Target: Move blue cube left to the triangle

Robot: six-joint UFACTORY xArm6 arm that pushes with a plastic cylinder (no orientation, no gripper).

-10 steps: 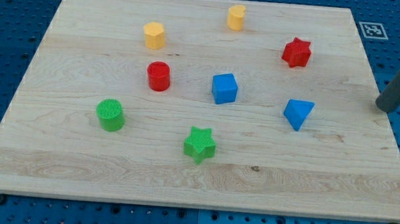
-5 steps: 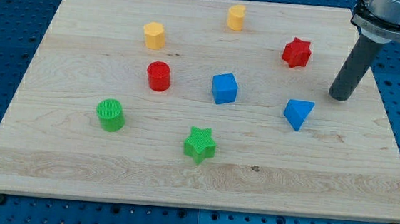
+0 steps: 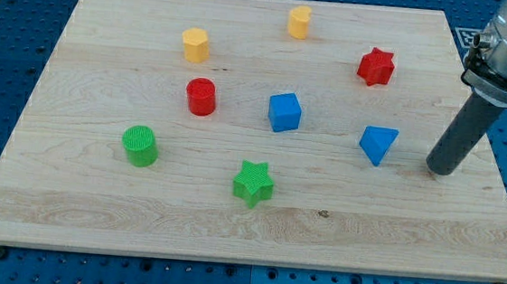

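The blue cube (image 3: 284,112) sits near the middle of the wooden board (image 3: 95,193). The blue triangle (image 3: 378,144) lies to its right, a little lower in the view, with a gap between them. My tip (image 3: 440,169) rests on the board to the right of the blue triangle, apart from it and far from the blue cube. The rod rises toward the view's top right.
A red star (image 3: 376,66) is above the triangle. A red cylinder (image 3: 201,96) is left of the cube. A green star (image 3: 253,182) and a green cylinder (image 3: 140,145) lie lower. Two yellow blocks (image 3: 196,44) (image 3: 299,22) sit near the top.
My tip came in from the right edge onto the board, then moved down and slightly right, level with the blue triangle. No block has moved.
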